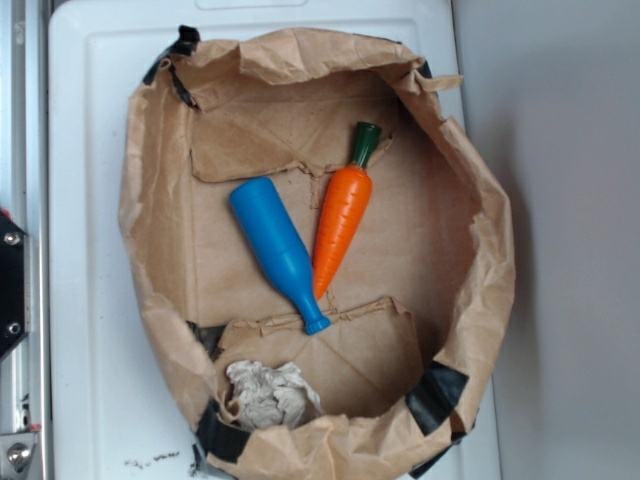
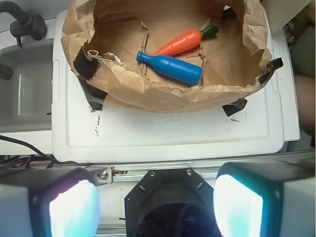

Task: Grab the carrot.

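My pincer [image 2: 157,210] hangs open, well short of the paper bag [image 2: 148,89], since the carrot [image 2: 178,43] lies flat on the bag's floor with its tip touching the blue bottle [image 2: 170,67], leaving its stem end freer to grasp.

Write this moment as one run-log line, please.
hand: open, outside bag | carrot: in bag, against bottle | grab: not started

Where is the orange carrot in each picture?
Exterior: the carrot lies in the middle of the paper bag, stem up, right of the blue bottle.
Wrist: the carrot is near the top centre, just behind the bottle.
Shared landmark: the bottle, lying against the carrot.
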